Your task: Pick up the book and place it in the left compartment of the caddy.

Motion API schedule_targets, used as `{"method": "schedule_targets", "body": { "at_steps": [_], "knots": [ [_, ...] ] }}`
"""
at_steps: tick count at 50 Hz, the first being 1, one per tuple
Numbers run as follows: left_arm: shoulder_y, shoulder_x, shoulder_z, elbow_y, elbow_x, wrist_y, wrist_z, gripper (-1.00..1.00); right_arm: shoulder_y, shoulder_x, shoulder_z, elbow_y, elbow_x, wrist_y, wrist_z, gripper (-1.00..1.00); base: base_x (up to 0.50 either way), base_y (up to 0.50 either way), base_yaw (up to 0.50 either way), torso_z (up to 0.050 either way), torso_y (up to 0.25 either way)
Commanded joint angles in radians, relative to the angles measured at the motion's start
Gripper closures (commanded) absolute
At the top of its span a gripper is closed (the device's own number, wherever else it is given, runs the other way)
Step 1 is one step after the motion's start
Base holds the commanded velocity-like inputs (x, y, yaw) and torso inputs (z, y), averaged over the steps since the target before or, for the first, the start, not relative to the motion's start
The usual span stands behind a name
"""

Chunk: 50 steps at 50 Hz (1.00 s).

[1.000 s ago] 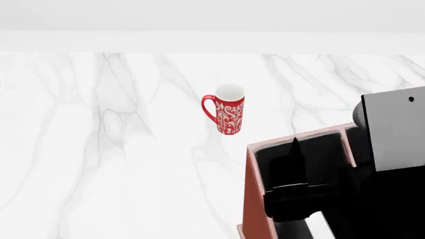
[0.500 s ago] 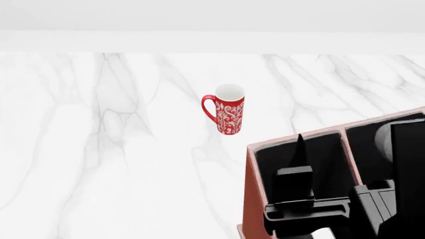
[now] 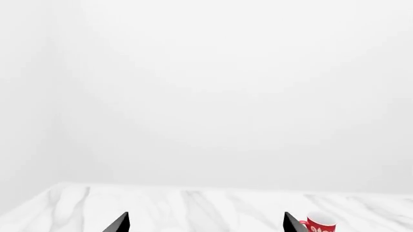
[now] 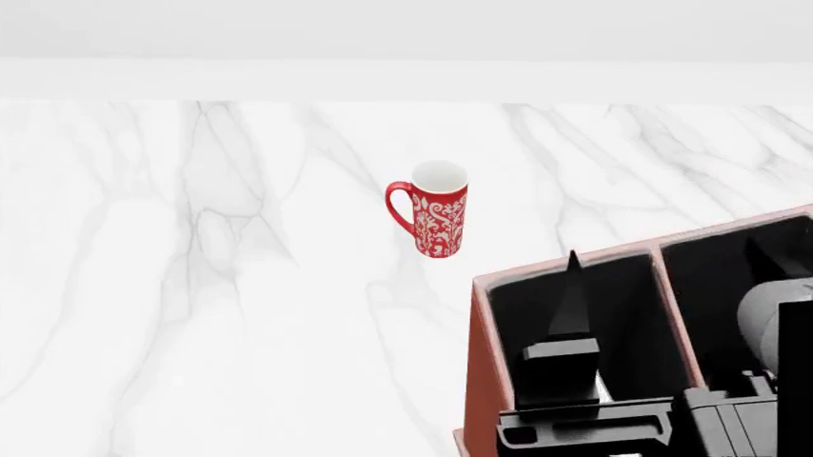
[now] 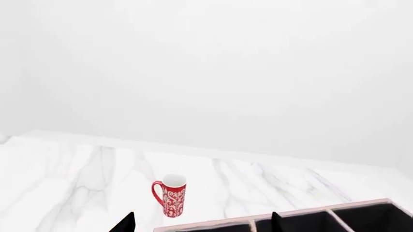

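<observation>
My right gripper (image 4: 661, 286) hung spread above the reddish-brown leather-look caddy (image 4: 478, 362).
Red-and-white patterned mug (image 4: 433, 210) stood apart on white marble table (image 4: 190, 286); left gripper (image 3: 205, 223) was spread too.

A broad white marble tabletop with soft grey veining (image 4: 190, 286) filled the scene, its far edge meeting a plain white wall (image 3: 226, 96). The light was even and diffuse. Two walls met at a faint corner (image 3: 61, 121).

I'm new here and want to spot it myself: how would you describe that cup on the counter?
Start at the white marble counter, then find the reddish-brown caddy at its near right corner. Just beyond it, standing apart and upright, is the mug: tall, red with white swirling patterns, a white inside, and a handle.
</observation>
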Motion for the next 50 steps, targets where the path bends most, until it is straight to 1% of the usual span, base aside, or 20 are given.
{"method": "schedule_targets", "body": {
  "at_steps": [1,8,21,37,44,50],
  "knots": [
    [0.018,-0.005,-0.015,0.012,0.0,0.009,0.002,-1.0,-0.065,-0.006,-0.01,0.022,-0.145,-0.078,-0.028,-1.0,0.0,0.0,0.0,0.0,0.0],
    [0.021,-0.007,-0.018,0.012,0.001,0.013,0.002,-1.0,-0.099,-0.026,-0.011,0.08,-0.221,-0.139,-0.079,-1.0,0.0,0.0,0.0,0.0,0.0],
    [0.032,-0.008,-0.022,0.018,0.007,0.021,0.004,-1.0,-0.136,-0.034,-0.018,0.093,-0.348,-0.174,-0.087,-1.0,0.0,0.0,0.0,0.0,0.0],
    [0.043,-0.014,-0.032,0.027,0.004,0.027,0.003,-1.0,-0.162,-0.007,-0.01,0.053,-0.437,-0.226,-0.07,-1.0,0.0,0.0,0.0,0.0,0.0],
    [0.07,-0.02,-0.061,0.045,0.001,0.037,-0.001,-1.0,-0.181,0.023,-0.001,0.028,-0.463,-0.285,-0.063,-1.0,0.0,0.0,0.0,0.0,0.0],
    [0.094,-0.026,-0.088,0.058,-0.004,0.048,-0.002,-1.0,-0.177,0.038,0.008,0.001,-0.486,-0.29,-0.051,-1.0,0.0,0.0,0.0,0.0,0.0]
  ]
}}
